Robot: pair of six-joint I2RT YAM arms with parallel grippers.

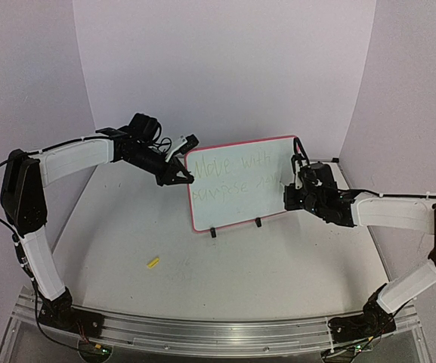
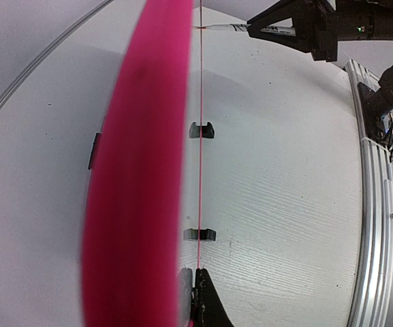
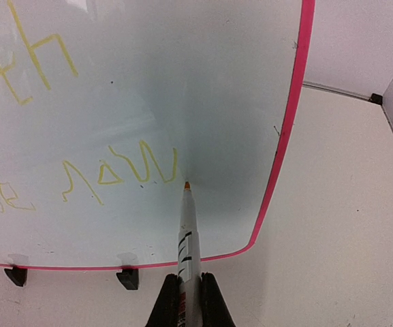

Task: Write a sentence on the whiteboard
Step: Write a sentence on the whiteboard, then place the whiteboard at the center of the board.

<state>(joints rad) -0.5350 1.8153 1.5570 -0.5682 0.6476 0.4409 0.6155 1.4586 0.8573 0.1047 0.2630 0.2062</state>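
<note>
The whiteboard [image 1: 263, 198], white with a pink-red frame, stands tilted on two black feet [image 1: 212, 232] mid-table. My left gripper [image 1: 181, 178] is shut on its left edge. In the left wrist view the frame [image 2: 142, 170] is a blurred pink band edge-on, pinched at the fingertips [image 2: 206, 300]. My right gripper [image 3: 189, 300] is shut on a grey marker [image 3: 186, 231]. The marker's orange tip touches the board just right of the lower line. The sentence [image 3: 118, 169] is faint yellow-green handwriting in two lines [image 1: 236, 178].
A small yellow cap [image 1: 153, 262] lies on the table in front of the board, to the left. Pale walls close in the back and both sides. An aluminium rail [image 1: 202, 333] runs along the near edge by the arm bases.
</note>
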